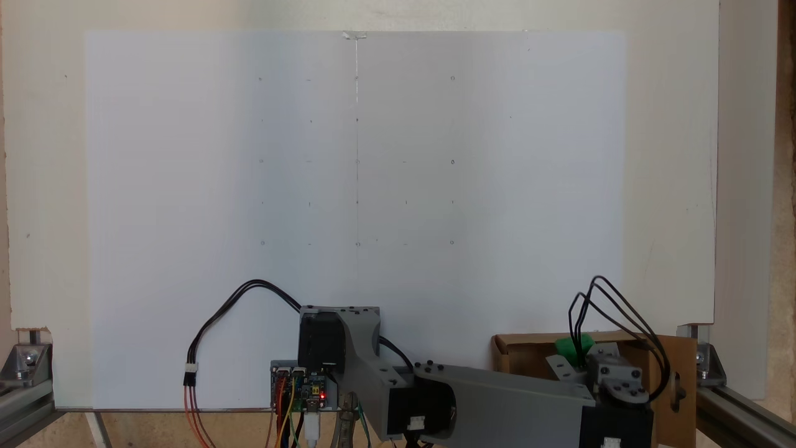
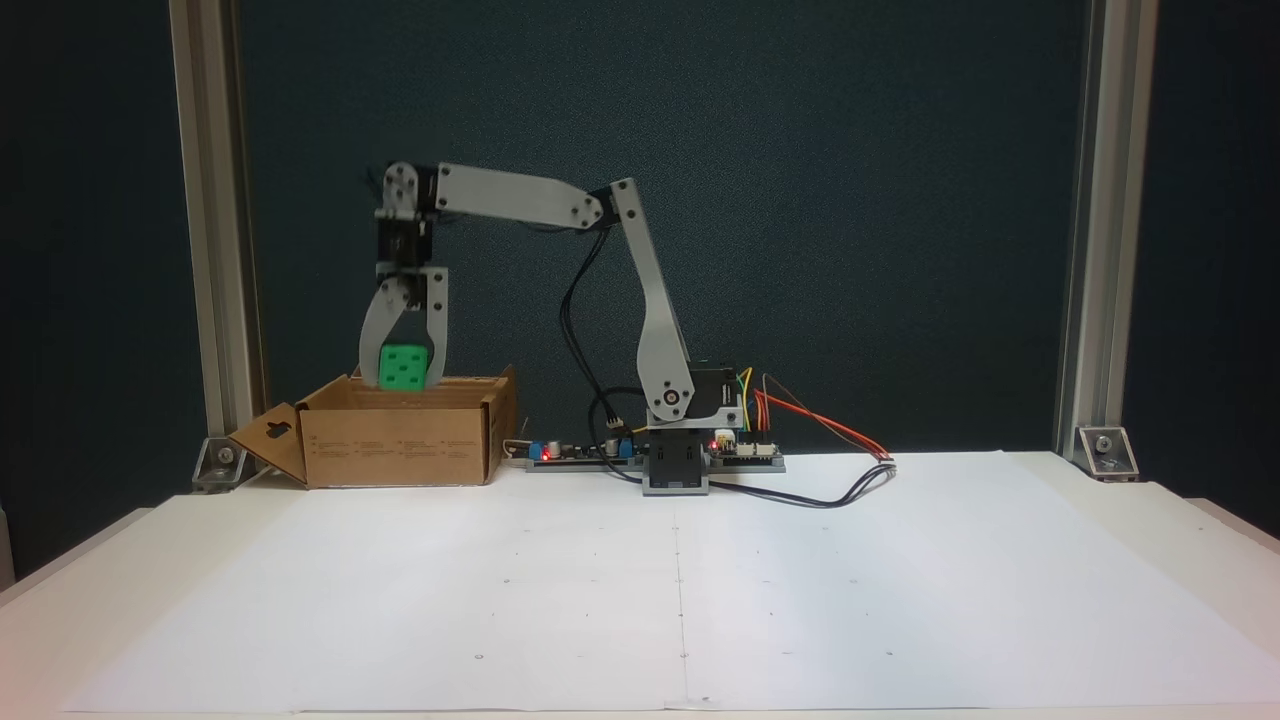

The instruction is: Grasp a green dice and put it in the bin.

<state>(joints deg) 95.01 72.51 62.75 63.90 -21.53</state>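
The jaws point(image 2: 404, 372) point straight down and are closed on the green dice point(image 2: 404, 366), one finger pressed to each side of it, so the cube hangs in the air with a pipped face turned toward the camera. The dice sits just above the open top of the cardboard bin point(image 2: 400, 440), its lower edge about level with the bin's rim. In a fixed view from above, the dice point(image 1: 573, 346) shows as a green patch over the bin point(image 1: 522, 354), partly hidden by the wrist and black cables. The bin stands on the tabletop point(image 2: 1100, 560) near its edge, with a flap bearing a keyhole-shaped cutout point(image 2: 277, 432) folded outward. The grey arm point(image 2: 520, 200) reaches from its base point(image 2: 678, 465) across to the bin, beside a controller board point(image 2: 745, 448) with a red light, at the edge of a white paper sheet point(image 2: 600, 600).
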